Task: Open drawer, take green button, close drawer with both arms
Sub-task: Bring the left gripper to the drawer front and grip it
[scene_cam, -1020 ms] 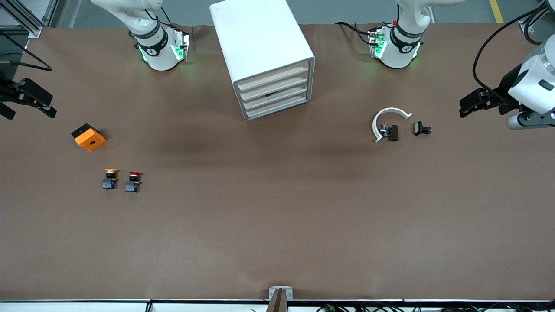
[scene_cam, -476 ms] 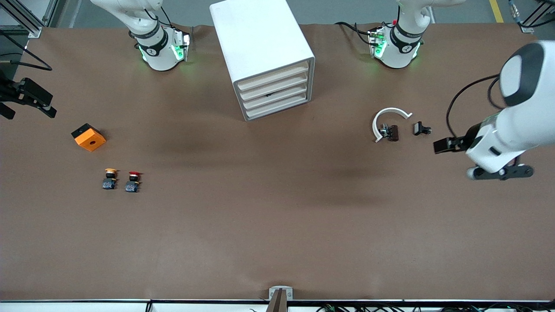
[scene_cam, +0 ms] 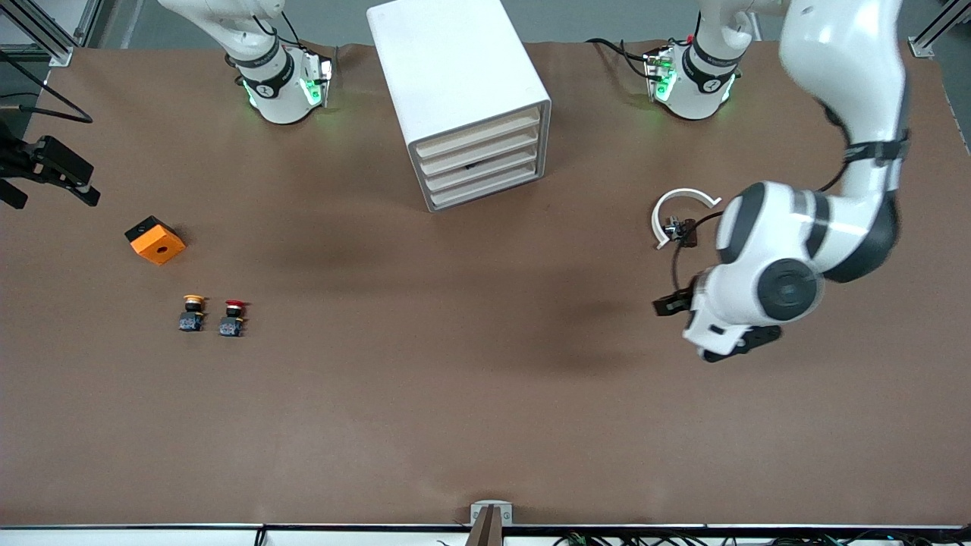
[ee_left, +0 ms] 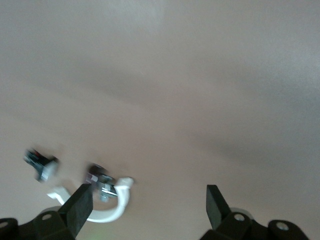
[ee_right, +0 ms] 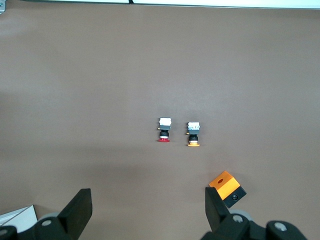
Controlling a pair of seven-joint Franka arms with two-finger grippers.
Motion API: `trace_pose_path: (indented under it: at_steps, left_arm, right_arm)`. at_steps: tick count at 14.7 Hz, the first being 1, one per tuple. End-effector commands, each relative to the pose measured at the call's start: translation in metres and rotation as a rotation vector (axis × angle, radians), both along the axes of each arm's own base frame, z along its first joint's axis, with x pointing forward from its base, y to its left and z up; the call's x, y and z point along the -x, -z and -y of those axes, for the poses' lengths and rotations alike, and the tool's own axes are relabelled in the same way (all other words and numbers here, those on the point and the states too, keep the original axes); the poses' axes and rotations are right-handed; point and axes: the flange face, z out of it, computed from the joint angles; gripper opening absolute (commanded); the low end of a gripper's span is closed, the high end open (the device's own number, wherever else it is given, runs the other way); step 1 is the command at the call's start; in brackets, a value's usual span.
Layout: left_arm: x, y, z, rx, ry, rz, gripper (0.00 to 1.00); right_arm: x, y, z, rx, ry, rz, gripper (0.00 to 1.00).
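Observation:
The white drawer cabinet [scene_cam: 463,91] stands at the back middle of the table, and all of its several drawers [scene_cam: 479,163] are shut. The green-capped button is out of view. My left gripper [scene_cam: 671,305] is open and empty over bare table close to a white curved part [scene_cam: 677,206]. In the left wrist view the left finger partly hides that part [ee_left: 107,207]. My right gripper [scene_cam: 47,182] waits open and empty over the right arm's end of the table. In the right wrist view the gripper [ee_right: 147,200] looks down on two buttons and an orange block.
A yellow-capped button [scene_cam: 193,312] and a red-capped button [scene_cam: 233,317] stand side by side, nearer to the front camera than an orange block [scene_cam: 155,240]; all show in the right wrist view [ee_right: 193,134] [ee_right: 164,130] [ee_right: 226,186]. A small dark piece [scene_cam: 686,231] sits inside the curved part.
My left arm has swung in from the table's end toward the middle, and its wrist now covers the small black piece beside the curved part. The right arm has not moved.

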Motion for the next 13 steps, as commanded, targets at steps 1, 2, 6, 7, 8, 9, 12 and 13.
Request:
trace_pose_path:
  at_steps: [1, 2, 6, 7, 8, 9, 12, 13]
  left_arm:
    - [-0.004, 0.035, 0.044, -0.054, -0.221, -0.029, 1.00]
    - [0.001, 0.052, 0.057, -0.085, -0.327, -0.052, 1.00]
    - [0.029, 0.106, 0.111, -0.188, -0.658, -0.139, 1.00]
    - [0.034, 0.119, 0.116, -0.200, -0.749, -0.191, 1.00]
    - [0.037, 0.127, 0.120, -0.175, -0.802, -0.255, 1.00]
    - [0.039, 0.132, 0.124, -0.142, -0.833, -0.307, 1.00]
    - [0.052, 0.146, 0.134, -0.156, -0.839, -0.358, 1.00]
    - [0.060, 0.149, 0.141, -0.176, -0.821, -0.368, 1.00]
  right_arm:
    - [0.000, -0.005, -0.001, -0.008, 0.011, 0.000, 1.00]
    - [0.000, -0.005, -0.001, -0.008, 0.009, 0.000, 1.00]
    - [0.000, -0.005, -0.002, -0.008, 0.008, 0.000, 1.00]
    - [0.000, -0.005, -0.002, -0.008, 0.008, 0.000, 1.00]
    - [0.000, -0.005, -0.002, -0.008, 0.008, 0.000, 1.00]
    - [0.000, -0.005, -0.002, -0.008, 0.008, 0.000, 1.00]
    - [0.000, -0.005, -0.002, -0.008, 0.008, 0.000, 1.00]
    - [0.000, -0.005, -0.002, -0.008, 0.008, 0.000, 1.00]
